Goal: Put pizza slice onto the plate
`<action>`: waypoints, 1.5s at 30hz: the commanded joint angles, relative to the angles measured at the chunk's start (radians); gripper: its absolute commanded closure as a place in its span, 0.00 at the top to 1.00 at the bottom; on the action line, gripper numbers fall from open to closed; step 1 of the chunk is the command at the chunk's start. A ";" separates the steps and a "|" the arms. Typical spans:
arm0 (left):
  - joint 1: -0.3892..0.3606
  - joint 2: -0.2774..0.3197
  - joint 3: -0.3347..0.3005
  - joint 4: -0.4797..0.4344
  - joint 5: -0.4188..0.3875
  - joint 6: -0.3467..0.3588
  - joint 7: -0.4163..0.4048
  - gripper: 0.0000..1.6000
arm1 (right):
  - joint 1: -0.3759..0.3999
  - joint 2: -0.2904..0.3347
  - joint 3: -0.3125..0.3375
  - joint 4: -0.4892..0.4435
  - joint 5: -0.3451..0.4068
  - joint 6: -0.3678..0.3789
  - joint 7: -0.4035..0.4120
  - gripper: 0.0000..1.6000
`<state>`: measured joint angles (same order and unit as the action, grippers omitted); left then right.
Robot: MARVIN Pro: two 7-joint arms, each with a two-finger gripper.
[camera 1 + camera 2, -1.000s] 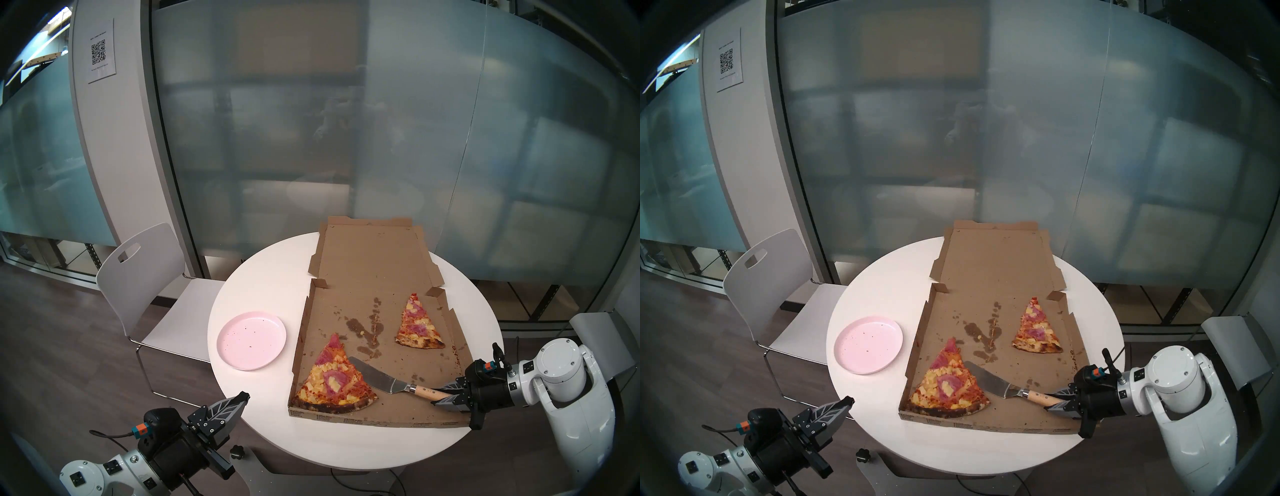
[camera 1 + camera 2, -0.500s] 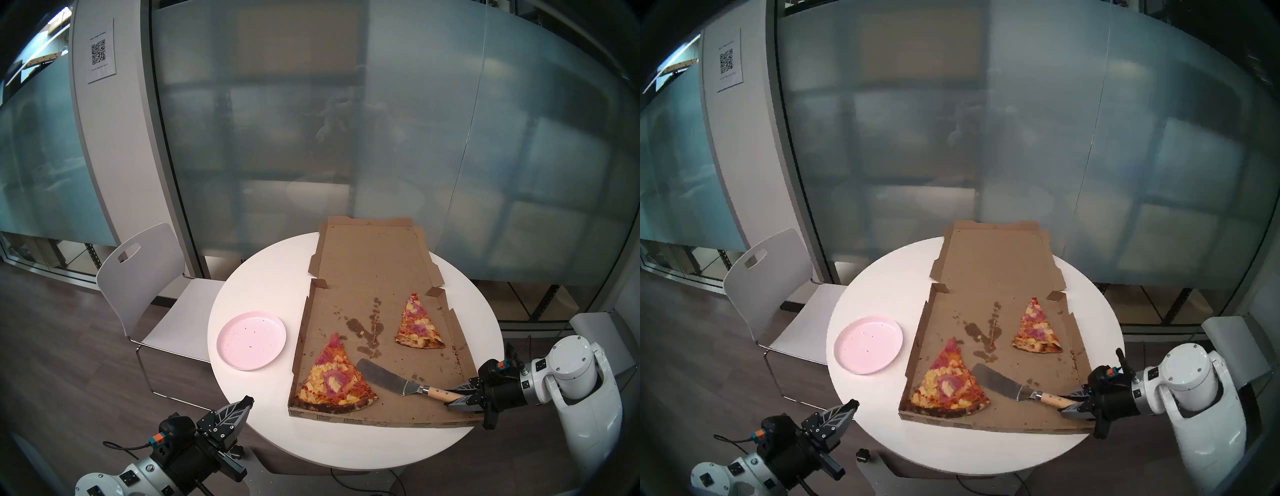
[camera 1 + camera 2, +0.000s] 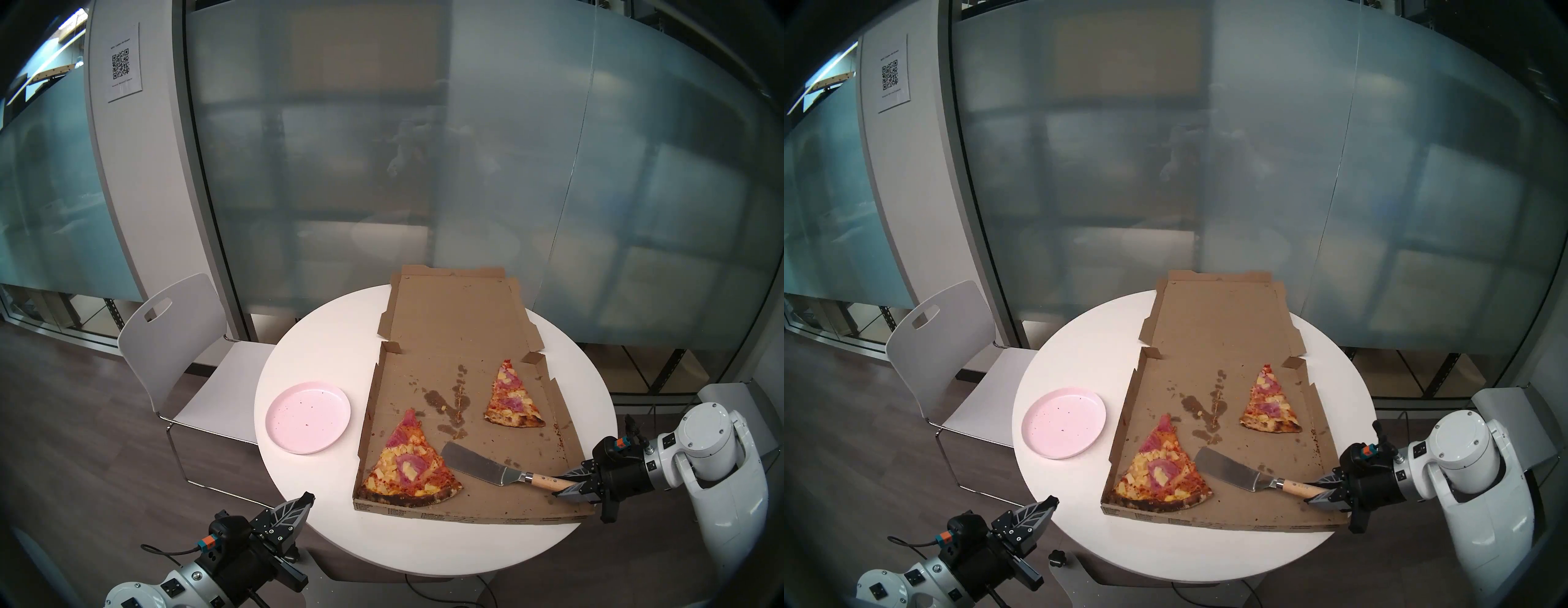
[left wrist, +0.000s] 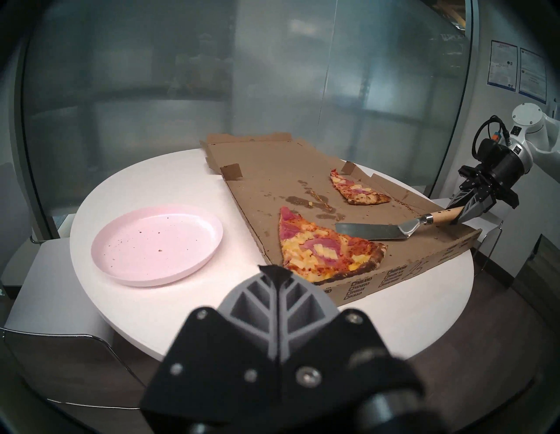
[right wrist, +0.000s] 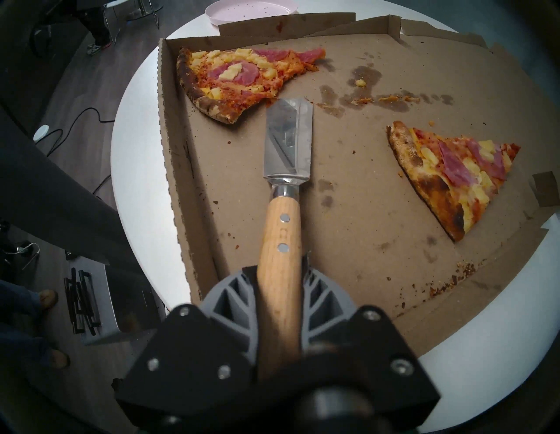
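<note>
Since a second ago the spatula [image 3: 483, 466] blade has backed out from under the pizza slice [image 3: 409, 463], tip now just beside its right edge. Left gripper [image 3: 306, 502] pinched shut, empty, by the table's near rim. Right gripper [image 3: 570, 485] clamps the wooden handle. Slice in the box's [image 3: 500, 507] near-left corner, plate [image 3: 308, 417] bare beyond. Looks like a re-approach: next needs a flatter blade driven under the slice.

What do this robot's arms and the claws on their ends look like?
Both arms have glossy white rounded shells, a silver ring, then a black wrist section. Each carries a small orange-and-teal block with a black cable looping off it. The left gripper and right gripper have grey ribbed fingers, latticed like leaf veins, on black screwed plates.
</note>
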<state>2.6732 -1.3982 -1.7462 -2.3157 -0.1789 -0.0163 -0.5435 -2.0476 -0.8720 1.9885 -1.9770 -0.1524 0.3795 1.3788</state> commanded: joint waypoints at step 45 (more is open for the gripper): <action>-0.167 0.025 0.083 0.120 0.076 0.144 0.020 0.00 | 0.251 0.045 -0.256 0.086 0.002 0.021 0.000 0.00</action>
<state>2.5249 -1.3723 -1.6671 -2.1953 -0.0857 0.1112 -0.5142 -1.8776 -0.8381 1.7649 -1.8889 -0.1567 0.3947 1.3656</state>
